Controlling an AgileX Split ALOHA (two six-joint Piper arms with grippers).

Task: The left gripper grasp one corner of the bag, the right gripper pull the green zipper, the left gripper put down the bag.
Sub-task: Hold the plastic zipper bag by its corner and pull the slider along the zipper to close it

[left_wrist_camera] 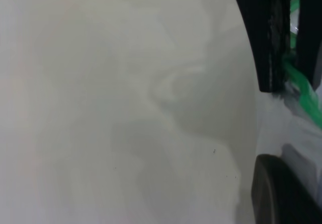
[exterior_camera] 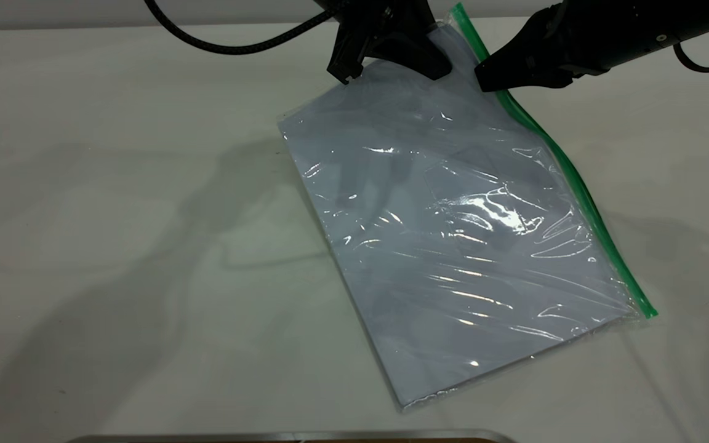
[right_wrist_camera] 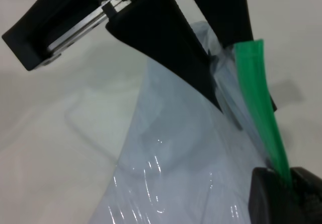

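Note:
The bag (exterior_camera: 453,246) is a clear pouch with white sheets inside. Its near end lies on the table and its far end is lifted. The green zipper (exterior_camera: 576,178) runs along its right long edge. My left gripper (exterior_camera: 434,61), with the braided cable, is shut on the corner of the bag (right_wrist_camera: 226,63), beside the far end of the green strip (right_wrist_camera: 256,93). My right gripper (exterior_camera: 484,79) is shut on the green zipper a short way below that corner, with the strip passing between its fingers (right_wrist_camera: 266,194). The slider tab is hidden.
The white table (exterior_camera: 114,215) lies to the left and right of the bag. A metal edge (exterior_camera: 280,437) runs along the near side of the table. The right arm (exterior_camera: 625,31) reaches in from the upper right.

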